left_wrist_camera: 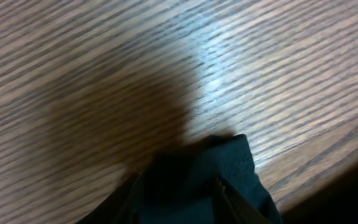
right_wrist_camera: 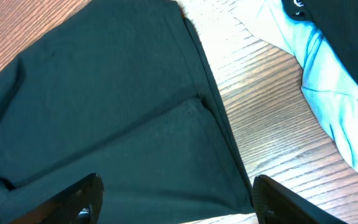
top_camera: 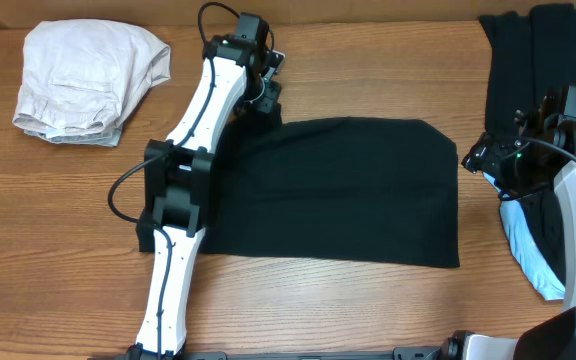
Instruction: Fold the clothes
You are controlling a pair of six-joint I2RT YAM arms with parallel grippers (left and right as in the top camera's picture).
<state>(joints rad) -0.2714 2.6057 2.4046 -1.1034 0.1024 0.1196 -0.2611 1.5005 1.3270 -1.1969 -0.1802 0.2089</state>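
A black garment [top_camera: 338, 190] lies spread flat across the middle of the bench [top_camera: 368, 310], a rough rectangle with its long side running left to right. From overhead, the left claw [top_camera: 266, 95] sits at the garment's far left corner, but its fingers are lost against the dark cloth. The left wrist view, though blurred, shows a peaked corner of black fabric between two fingers [left_wrist_camera: 229, 200] that stand on either side of it. I cannot tell whether they have pinched it.

The right claw [right_wrist_camera: 178, 186] is spread wide over the garment's right edge (the overhead view shows only a dark clump there). Its wrist view also shows a fold line running across the cloth, and a light-blue garment [right_wrist_camera: 328, 93] just beside that edge on bare wood.

The overhead view shows the rest. A beige garment [top_camera: 93, 78] lies folded at the far left corner, well apart, and a black pile [top_camera: 528, 60] lies at the far right, above the light-blue one.
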